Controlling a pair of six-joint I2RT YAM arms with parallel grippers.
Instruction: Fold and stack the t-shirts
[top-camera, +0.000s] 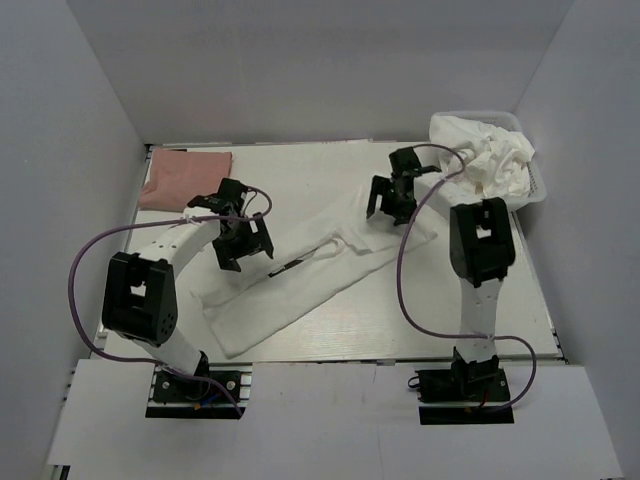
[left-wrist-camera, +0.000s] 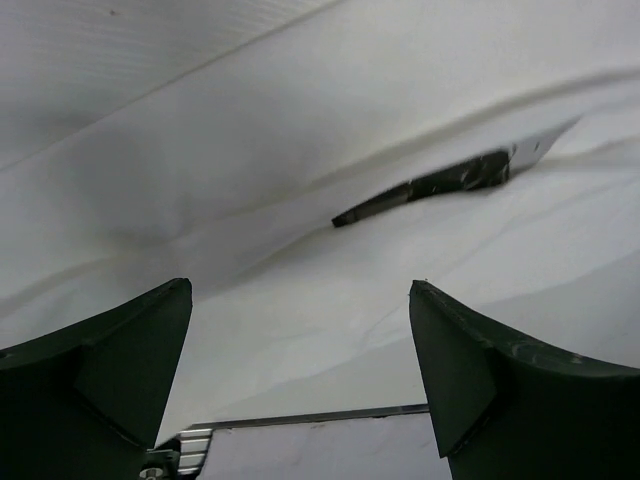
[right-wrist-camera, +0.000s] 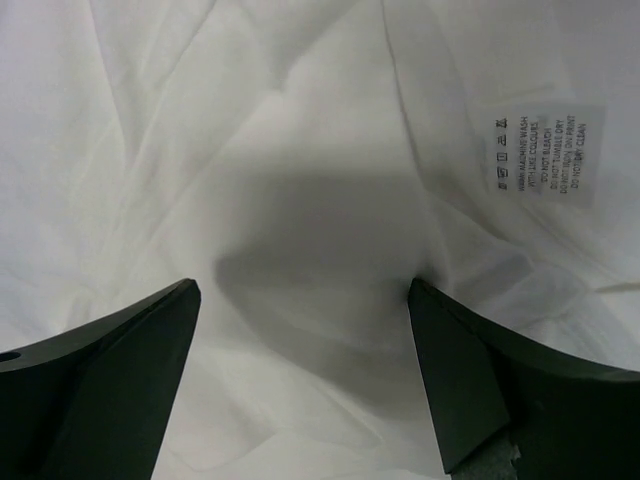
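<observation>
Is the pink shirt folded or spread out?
Folded. The pink shirt lies as a small flat rectangle at the far left corner of the table, with no sleeves or collar sticking out.

Flat white t-shirt (top-camera: 300, 287), diagonal, central

White table (top-camera: 440, 320): a white shirt (top-camera: 300, 280) sprawls slantwise under the left fingers (left-wrist-camera: 120, 380) and right fingers (right-wrist-camera: 110, 380). Folded pink shirt (top-camera: 185, 178) beyond the left ones, basket (top-camera: 537, 183) right of the right ones.
</observation>
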